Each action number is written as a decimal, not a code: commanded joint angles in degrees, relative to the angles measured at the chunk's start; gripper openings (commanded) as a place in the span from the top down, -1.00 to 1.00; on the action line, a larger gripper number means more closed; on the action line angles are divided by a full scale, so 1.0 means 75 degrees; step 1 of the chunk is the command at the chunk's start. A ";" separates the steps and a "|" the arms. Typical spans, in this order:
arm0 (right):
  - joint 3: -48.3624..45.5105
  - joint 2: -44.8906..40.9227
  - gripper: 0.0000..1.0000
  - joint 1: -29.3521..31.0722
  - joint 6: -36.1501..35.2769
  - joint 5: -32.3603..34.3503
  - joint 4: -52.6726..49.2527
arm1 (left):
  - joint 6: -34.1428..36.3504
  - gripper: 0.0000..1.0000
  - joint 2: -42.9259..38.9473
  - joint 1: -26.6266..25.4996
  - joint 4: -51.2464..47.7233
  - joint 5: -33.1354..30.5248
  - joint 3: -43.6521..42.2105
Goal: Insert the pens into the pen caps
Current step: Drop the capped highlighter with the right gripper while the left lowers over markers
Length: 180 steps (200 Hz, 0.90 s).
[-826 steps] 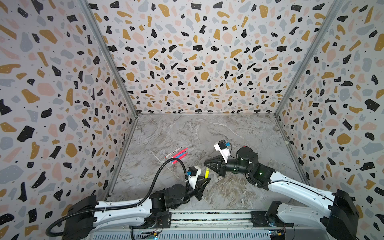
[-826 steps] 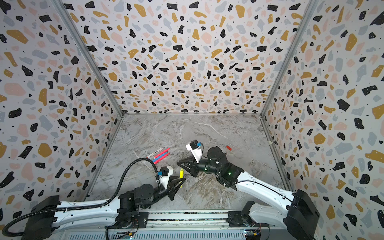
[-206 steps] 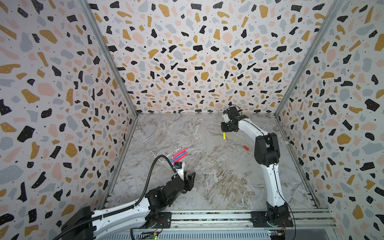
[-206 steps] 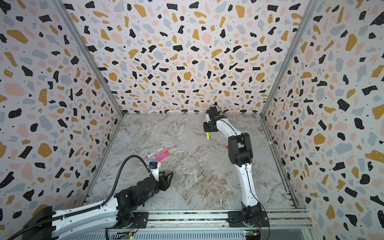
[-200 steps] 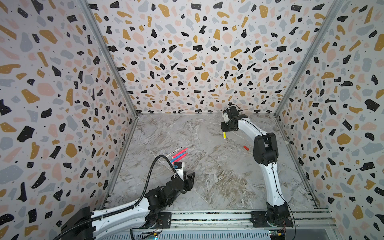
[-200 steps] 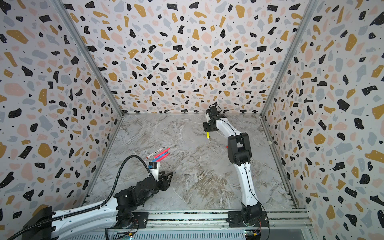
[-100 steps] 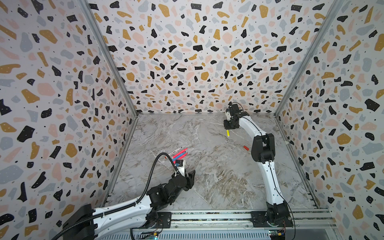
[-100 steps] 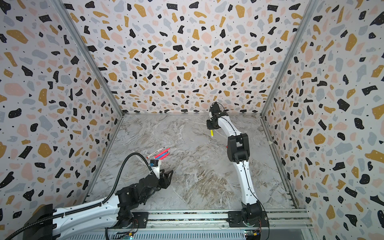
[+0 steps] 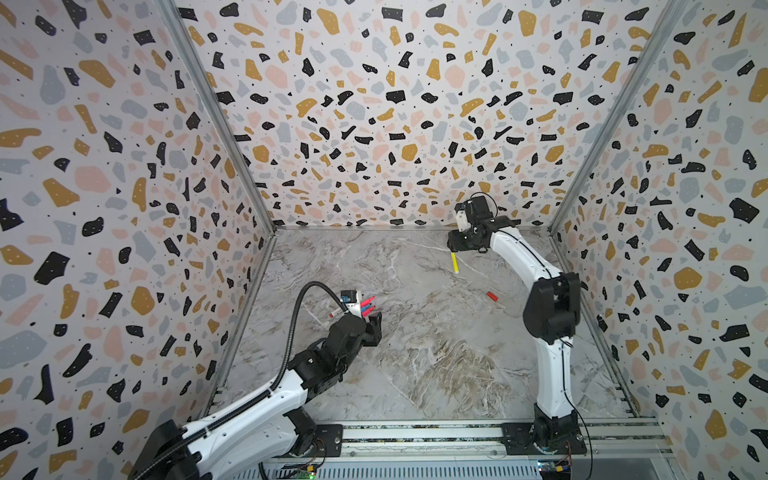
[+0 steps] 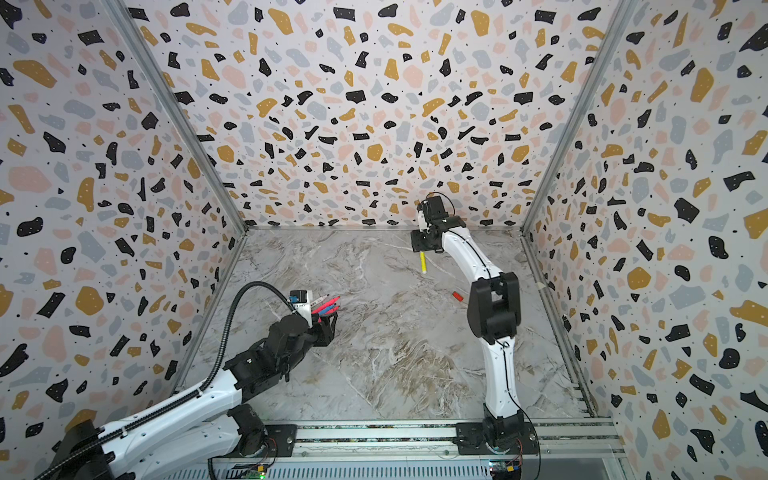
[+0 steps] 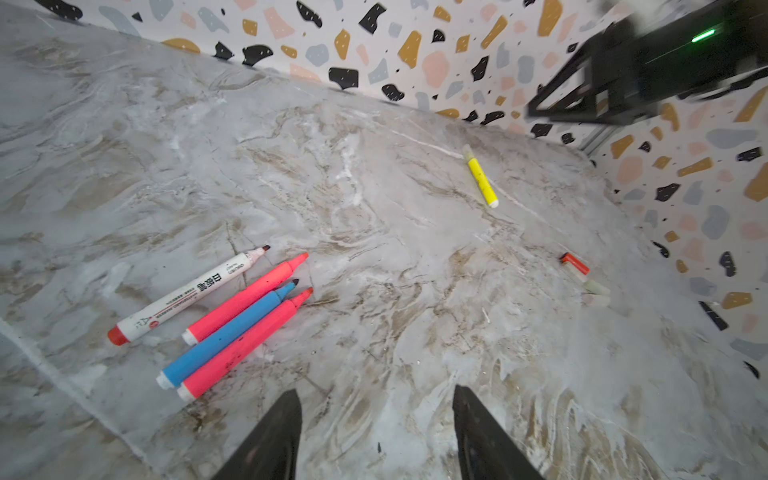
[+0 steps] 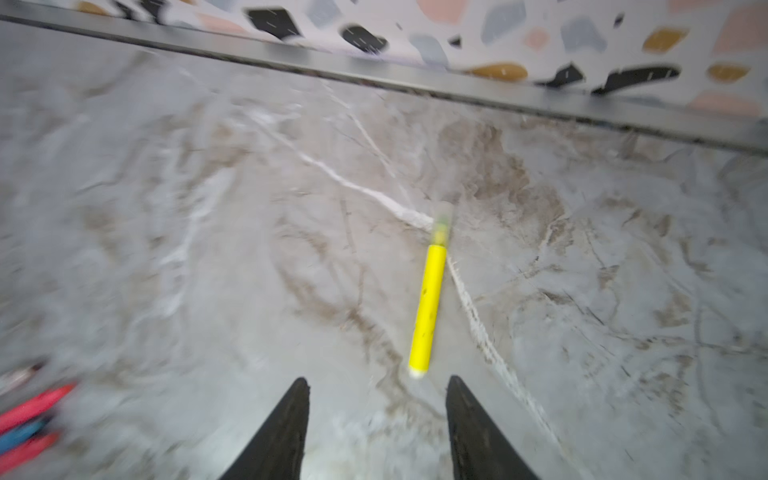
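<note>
In the right wrist view the pink and blue pens are smeared by blur and cut by the frame edge, while in both top views, left of centre, the left arm's wrist hides most of that cluster.

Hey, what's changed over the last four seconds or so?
The right gripper carried the yellow pen from the front middle to the back of the table and let it go. The left gripper moved toward the four pens, open and empty. Those pens and the red cap stayed put.
</note>
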 commanded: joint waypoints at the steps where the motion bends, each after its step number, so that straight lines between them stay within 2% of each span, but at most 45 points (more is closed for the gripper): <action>1: -0.1922 -0.2396 -0.24 0.0542 -0.0348 -0.1289 0.1541 | 0.0563 -0.16 0.0773 0.0576 -0.0228 0.1021 0.0273; 28: -0.5031 -0.4656 -0.43 0.0797 -0.0221 -0.2757 0.3219 | 0.0844 -0.15 0.1600 0.1174 0.0139 0.1459 0.0374; 62: -0.7294 -0.6398 -0.46 0.0886 -0.0018 -0.3075 0.3789 | 0.1238 -0.14 0.2513 0.1484 0.0171 0.1437 0.0787; 99: -0.8286 -0.7258 -0.48 0.0876 0.0126 -0.3135 0.3818 | 0.1453 -0.13 0.3113 0.1613 0.0107 0.1318 0.1164; 180: -0.9314 -0.7775 -0.49 0.0885 0.0613 -0.3619 0.4180 | 0.1742 -0.10 0.3833 0.1984 0.0139 0.1121 0.1419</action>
